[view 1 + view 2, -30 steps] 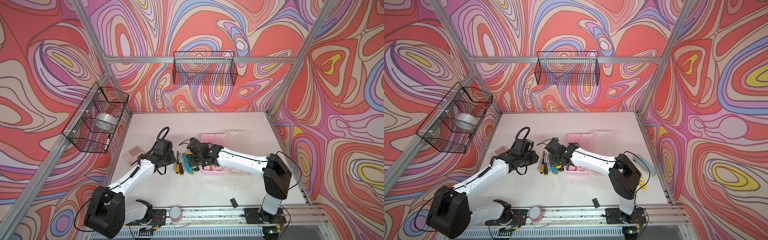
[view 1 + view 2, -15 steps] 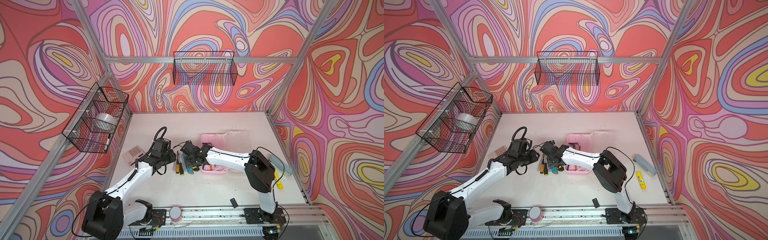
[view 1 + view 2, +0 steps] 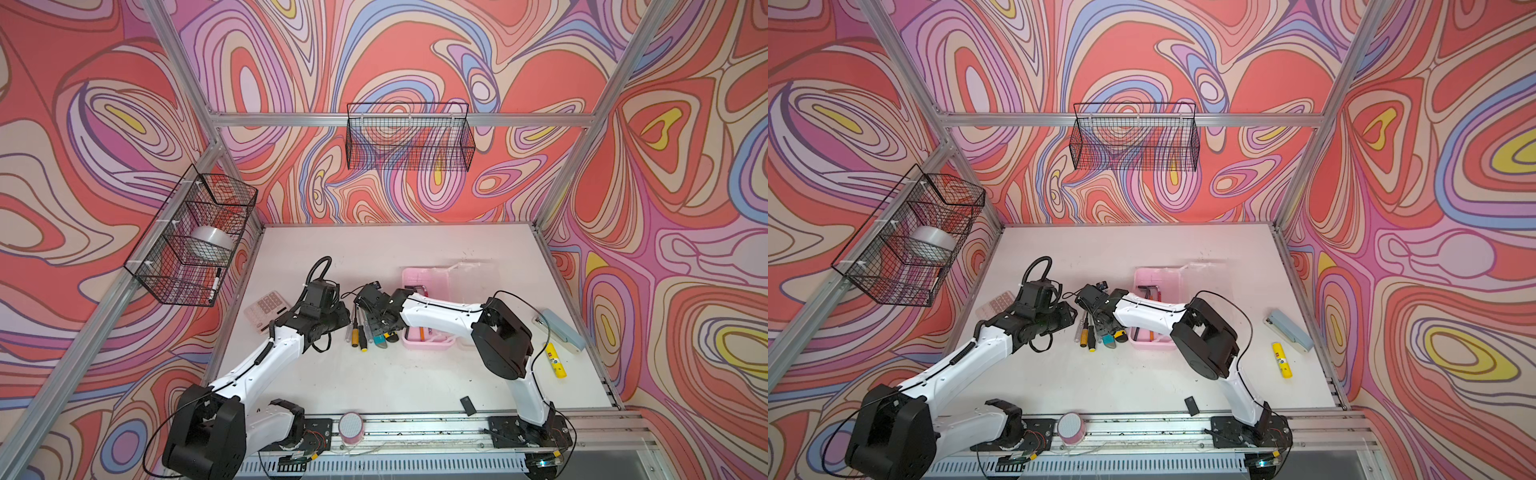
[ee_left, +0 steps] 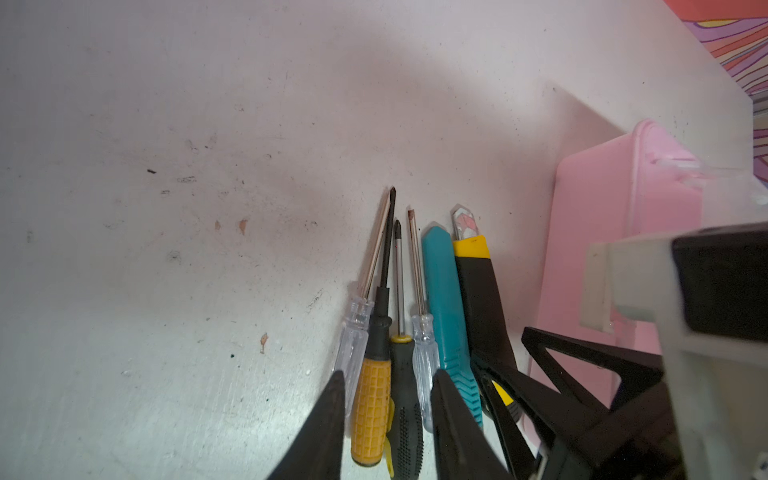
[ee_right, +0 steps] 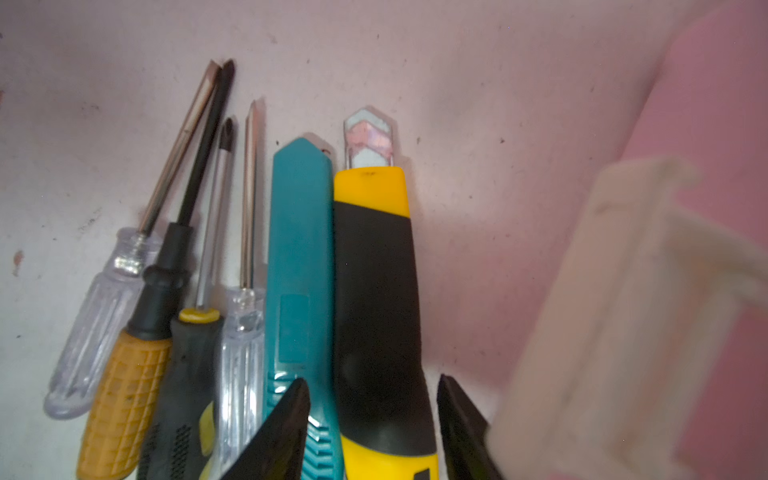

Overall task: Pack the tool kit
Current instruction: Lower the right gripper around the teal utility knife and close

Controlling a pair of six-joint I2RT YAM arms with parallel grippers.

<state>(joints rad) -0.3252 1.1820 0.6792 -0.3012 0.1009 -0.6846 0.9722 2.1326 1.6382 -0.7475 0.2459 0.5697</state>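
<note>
As I read the scene from the front edge back, a small black piece (image 3: 467, 405) lies nearest on the table (image 3: 374, 382). Past it, four screwdrivers (image 4: 372, 399) and two knives lie side by side, just beside the pink box (image 3: 428, 343). My left gripper (image 4: 390, 374) hovers above the screwdrivers with its jaws partly apart, holding nothing. My right gripper (image 5: 372, 378) stands wide around the yellow-black knife (image 5: 376, 291), one finger over the teal knife (image 5: 299, 270), gripping nothing. The box sits open with its clear lid (image 3: 473, 274) laid back and a hex key (image 3: 1148, 289) inside. Farther left is the calculator (image 3: 268, 307).
</note>
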